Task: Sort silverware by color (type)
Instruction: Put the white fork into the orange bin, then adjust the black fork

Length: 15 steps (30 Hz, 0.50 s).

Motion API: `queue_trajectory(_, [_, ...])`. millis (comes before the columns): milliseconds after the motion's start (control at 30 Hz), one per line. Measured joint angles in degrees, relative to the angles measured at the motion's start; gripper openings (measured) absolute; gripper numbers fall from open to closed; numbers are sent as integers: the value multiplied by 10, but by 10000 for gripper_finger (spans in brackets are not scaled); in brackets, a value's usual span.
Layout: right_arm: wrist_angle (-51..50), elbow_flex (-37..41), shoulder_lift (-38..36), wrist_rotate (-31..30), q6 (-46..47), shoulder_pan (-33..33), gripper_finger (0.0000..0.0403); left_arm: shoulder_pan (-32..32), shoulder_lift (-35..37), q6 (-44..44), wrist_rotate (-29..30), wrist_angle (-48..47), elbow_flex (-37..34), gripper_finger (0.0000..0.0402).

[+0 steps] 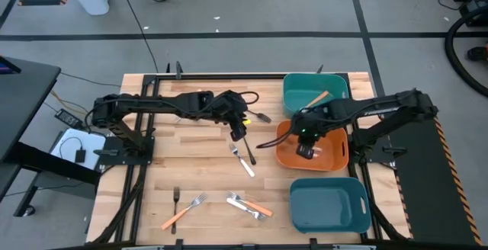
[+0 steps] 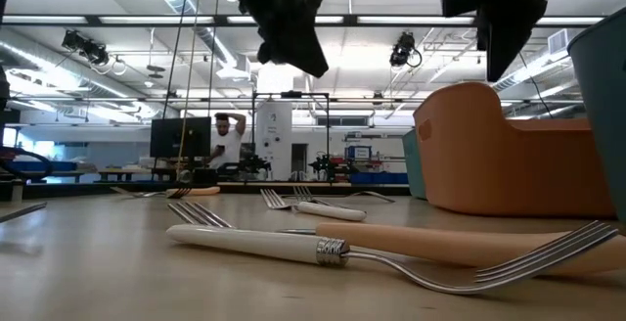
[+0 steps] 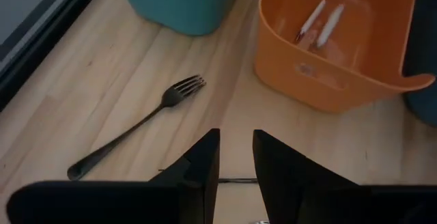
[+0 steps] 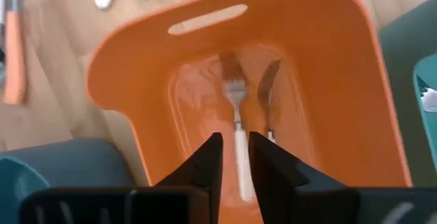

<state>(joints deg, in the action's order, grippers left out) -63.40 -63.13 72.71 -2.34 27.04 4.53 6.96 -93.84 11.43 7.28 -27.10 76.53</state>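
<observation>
My right gripper point(image 4: 234, 161) hangs open over the orange bin point(image 1: 335, 157), pointing steeply down. A white-handled fork and a white-handled knife lie flat on the bin's floor below it, untouched. My left gripper point(image 3: 236, 161) is open above the table's middle point(image 1: 239, 132), with nothing between its fingers. A dark metal fork point(image 3: 136, 132) lies flat on the wood just beyond it. More silverware lies on the table: a white-handled fork point(image 1: 244, 161), a dark fork point(image 1: 175, 198), an orange-handled fork point(image 1: 183, 213), and a white and an orange one together point(image 1: 248, 205).
A teal bin point(image 1: 301, 91) at the far right holds an orange-handled fork point(image 1: 318, 97). Another teal bin point(image 1: 329, 203) stands at the near right, close to the orange bin. The bins crowd the table's right side; bare wood lies at the left and middle.
</observation>
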Motion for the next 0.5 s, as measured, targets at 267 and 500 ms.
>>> queue_trajectory(267, [3, 0, 21, -9, 62, 3, 106, 5, -23, -47, 0, 7, 0, 95])
queue_trajectory(500, [3, 0, 1, -6, 101, 3, 105, 21, -76, -134, -1, 10, 0, 96])
